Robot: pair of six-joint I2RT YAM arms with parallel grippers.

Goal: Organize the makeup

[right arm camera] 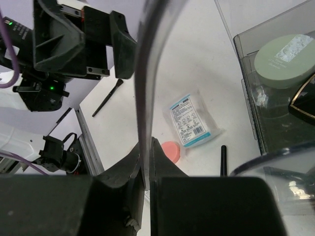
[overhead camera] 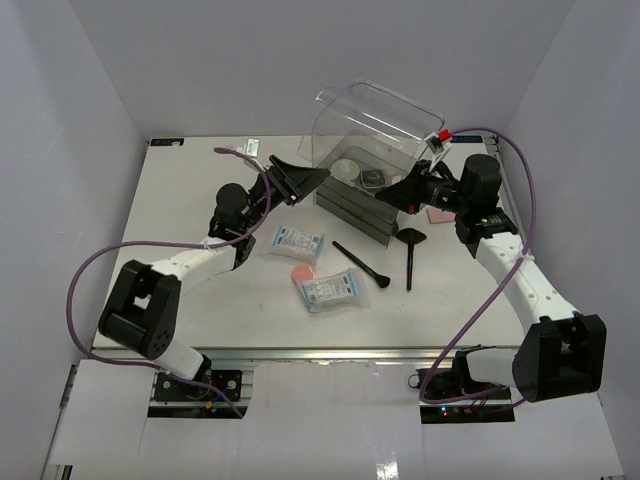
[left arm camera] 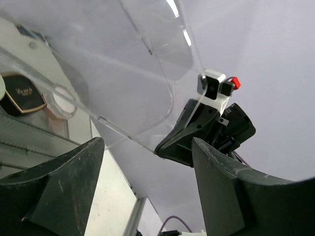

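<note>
From above, white-blue plastic sachets [overhead camera: 296, 240], a round pink puff [overhead camera: 302, 272] and thin black brushes [overhead camera: 362, 265] lie before the clear grey-drawered box [overhead camera: 348, 203]. The left wrist view shows the left gripper [left arm camera: 147, 147] gaping, empty. The right wrist view shows the right gripper [right arm camera: 147, 157] clamped on the box's clear lid [right arm camera: 146, 73].

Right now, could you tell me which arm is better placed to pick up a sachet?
Left: the left gripper is open near the sachet, while the right gripper is shut on the clear lid.
</note>
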